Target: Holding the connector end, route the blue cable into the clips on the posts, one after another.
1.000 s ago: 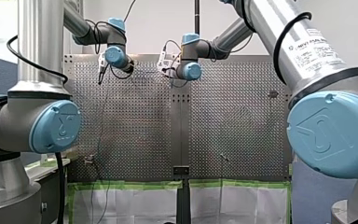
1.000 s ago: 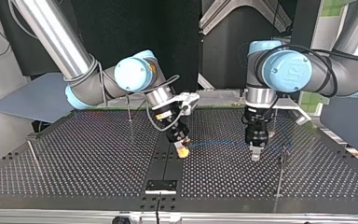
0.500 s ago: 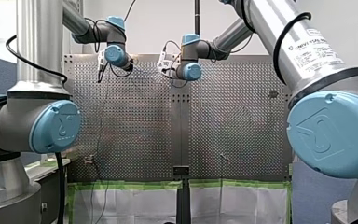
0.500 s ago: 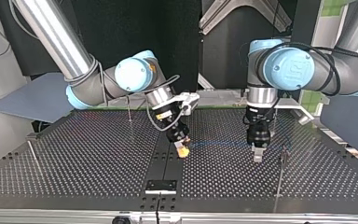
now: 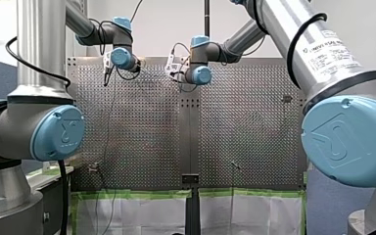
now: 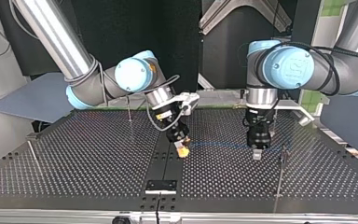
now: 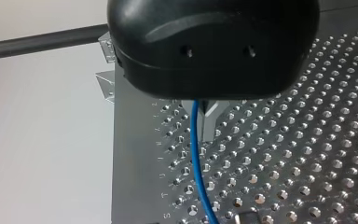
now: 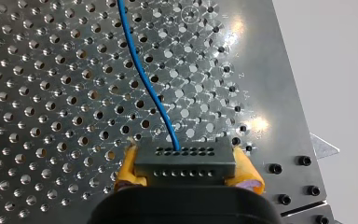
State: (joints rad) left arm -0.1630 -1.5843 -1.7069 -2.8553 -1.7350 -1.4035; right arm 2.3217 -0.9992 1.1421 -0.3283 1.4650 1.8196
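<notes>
Two claws share the cable (image 8: 142, 79): my right claw (image 8: 186, 165) clamps the connector (image 8: 185, 151) between yellow pads (image 8: 126, 167) near the worktop's (image 6: 74, 158) middle. The line passes on through my left claw (image 6: 257, 154), and I cannot tell whether that claw grips it. It runs crosswise between them, and the nearest post (image 6: 280, 172) stands just beyond my left claw, toward the side edge.

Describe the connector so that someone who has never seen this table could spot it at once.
On the perforated table, near its middle, my right gripper points down. Between its yellow pads sits the connector: a dark block with rows of holes, the blue cable running from it.
</notes>
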